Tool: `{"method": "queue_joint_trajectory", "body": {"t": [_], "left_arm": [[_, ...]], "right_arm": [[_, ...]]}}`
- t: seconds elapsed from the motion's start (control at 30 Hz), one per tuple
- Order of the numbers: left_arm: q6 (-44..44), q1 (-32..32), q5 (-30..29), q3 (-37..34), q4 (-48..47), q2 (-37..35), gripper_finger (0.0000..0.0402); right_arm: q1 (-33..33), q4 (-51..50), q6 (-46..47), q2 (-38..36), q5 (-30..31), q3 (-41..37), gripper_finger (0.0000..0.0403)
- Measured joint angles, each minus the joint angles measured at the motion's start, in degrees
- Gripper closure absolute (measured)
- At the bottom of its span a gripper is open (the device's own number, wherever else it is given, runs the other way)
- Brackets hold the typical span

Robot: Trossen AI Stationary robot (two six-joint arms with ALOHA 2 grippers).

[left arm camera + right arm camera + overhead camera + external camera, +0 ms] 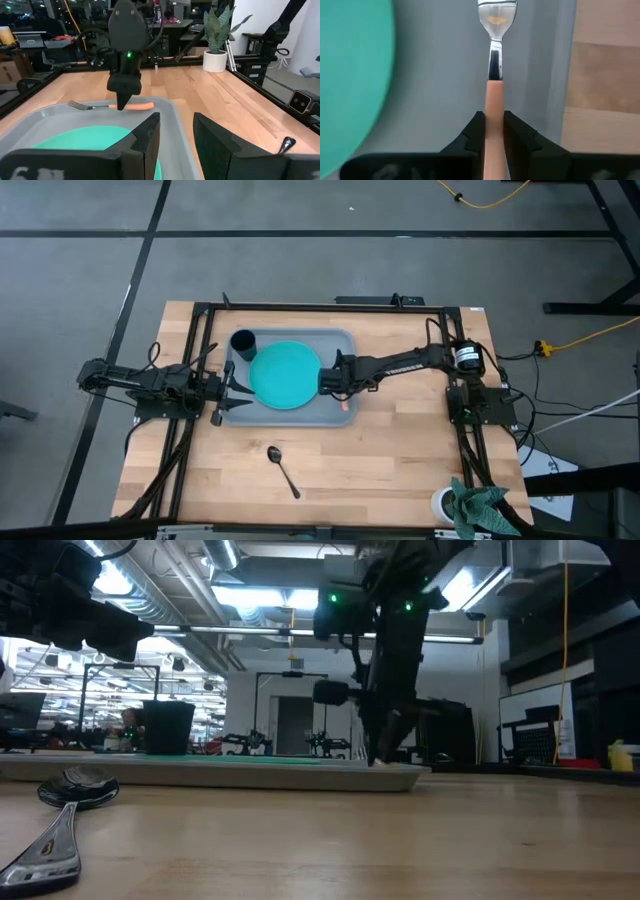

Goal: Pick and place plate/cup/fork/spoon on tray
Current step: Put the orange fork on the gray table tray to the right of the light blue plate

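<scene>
The grey-blue tray [335,345] lies mid-table. In it are the teal plate [285,375] and, at its far left corner, the dark cup [243,342], standing upright. My right gripper [335,380] is over the tray's right part, shut on the fork [90,106], whose tines [497,12] point to the far side. The dark spoon [283,470] lies on the bare wood in front of the tray. My left gripper [176,137] is open and empty at the tray's left rim. My right gripper pinches the fork's orange handle [495,100] between its two fingers [125,92], on the part toward the tines. The fingers come from above, pointing down, and lie across the handle. The fork is level, low over the tray's floor. I cannot tell whether it rests there.
A white pot with a green plant [470,505] stands at the table's near right corner. A black frame [200,320] runs round the table top. Bare wood lies in front of the tray, around the spoon.
</scene>
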Motion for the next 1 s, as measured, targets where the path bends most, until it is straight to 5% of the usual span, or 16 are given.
{"method": "queue_joint_trajectory", "body": {"t": [1.0], "left_arm": [[0.00, 0.02, 0.14, 0.00, 0.00, -0.02, 0.0291]], "right_arm": [[-2.25, 2.33, -0.22, -0.02, 0.40, -1.95, 0.0348]]}}
